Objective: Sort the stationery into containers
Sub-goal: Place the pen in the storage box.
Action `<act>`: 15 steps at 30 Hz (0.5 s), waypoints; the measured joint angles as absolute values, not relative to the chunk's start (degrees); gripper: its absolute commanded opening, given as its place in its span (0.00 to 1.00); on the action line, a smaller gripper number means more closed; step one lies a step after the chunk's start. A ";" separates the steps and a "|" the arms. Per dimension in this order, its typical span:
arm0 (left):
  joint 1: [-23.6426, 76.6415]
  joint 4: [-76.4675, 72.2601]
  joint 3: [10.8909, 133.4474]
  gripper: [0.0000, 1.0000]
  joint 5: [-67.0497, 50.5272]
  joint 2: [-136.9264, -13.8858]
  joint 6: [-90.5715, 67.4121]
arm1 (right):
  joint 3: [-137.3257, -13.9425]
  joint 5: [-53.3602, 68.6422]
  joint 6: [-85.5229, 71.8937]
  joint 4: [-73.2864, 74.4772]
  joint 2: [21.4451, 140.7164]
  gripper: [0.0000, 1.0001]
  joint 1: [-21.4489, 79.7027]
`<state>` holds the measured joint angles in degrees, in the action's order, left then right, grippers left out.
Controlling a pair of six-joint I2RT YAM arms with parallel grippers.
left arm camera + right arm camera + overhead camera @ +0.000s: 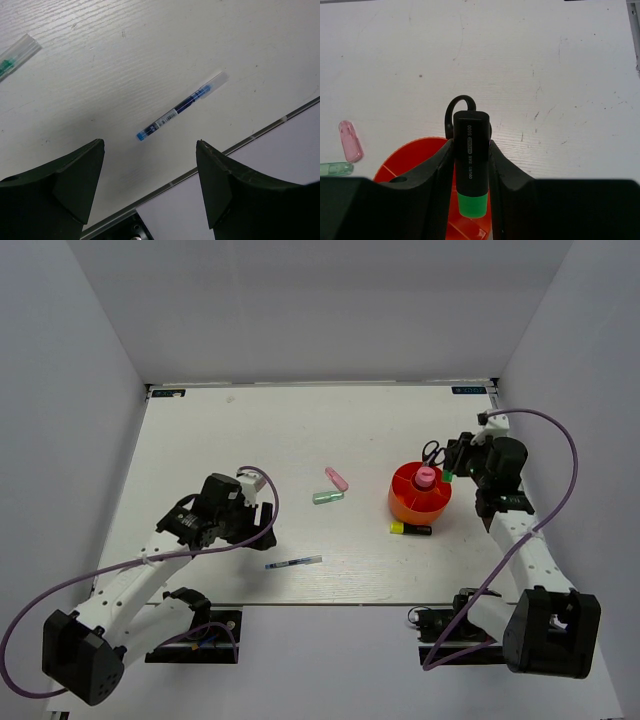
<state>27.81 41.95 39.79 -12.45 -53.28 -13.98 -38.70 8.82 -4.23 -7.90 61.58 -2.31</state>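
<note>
So: right hand [470, 145] clamped on green-black marker [470, 165] | long axis runs along the hand, green end toward orange cup [412, 157] | left hand [150, 167] spread apart above diagonal thin pen [177, 111]

Tight round the cup, open on the left

Bare table [230, 440] runs free to the far and left edges. Around the orange-red cup [402, 508] I have less room — scissors [433, 451] stick up at its far rim, a fat pink tube [425, 477] stands in its middle, and a yellow marker [408, 529] lies just beside its near wall. The pink marker [337, 479] and pale green marker [328, 497] lie close together to its left; the thin pen [180, 106] lies alone near the front edge.
</note>
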 measured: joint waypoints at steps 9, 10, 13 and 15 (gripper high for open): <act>27.81 41.95 39.79 0.84 -12.47 -53.98 -13.76 | -33.52 9.17 -7.68 -15.20 64.12 0.00 -2.48; 27.81 41.95 39.79 0.84 -12.45 -53.98 -13.76 | -32.56 9.17 -8.32 -16.25 64.14 0.00 -2.50; 27.81 41.95 39.79 0.84 -12.47 -53.95 -13.74 | -30.81 9.21 -9.96 -18.50 64.62 0.00 -2.50; 27.81 41.95 39.79 0.84 -12.47 -53.95 -13.69 | -29.89 9.23 -10.55 -20.21 64.95 0.00 -2.50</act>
